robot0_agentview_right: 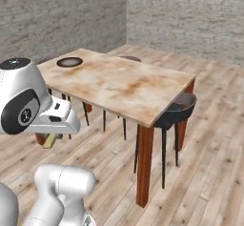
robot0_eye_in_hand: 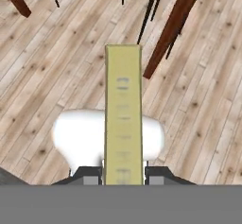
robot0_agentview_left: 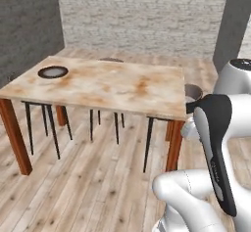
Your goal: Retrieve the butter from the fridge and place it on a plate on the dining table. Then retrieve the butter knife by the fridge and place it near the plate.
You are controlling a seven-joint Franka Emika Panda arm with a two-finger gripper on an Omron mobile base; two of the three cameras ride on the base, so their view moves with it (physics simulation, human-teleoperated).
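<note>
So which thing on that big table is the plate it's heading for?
Find the marbled beige dining table with reddish-brown legs. At its far left corner sits the plate, round, with a dark brown rim and grey-green centre, the sole dish on top; the dark round seats sit lower, beside the table.

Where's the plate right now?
The plate sits on the dining table's far left corner in the left base view, well away from the butter clamped in the gripper.

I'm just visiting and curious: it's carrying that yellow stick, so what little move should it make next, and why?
Probably drive left along the table and carry the butter toward the plate. The tool is shut on the butter, high over the floor in front of the table, while the plate sits at the table's far corner.
</note>
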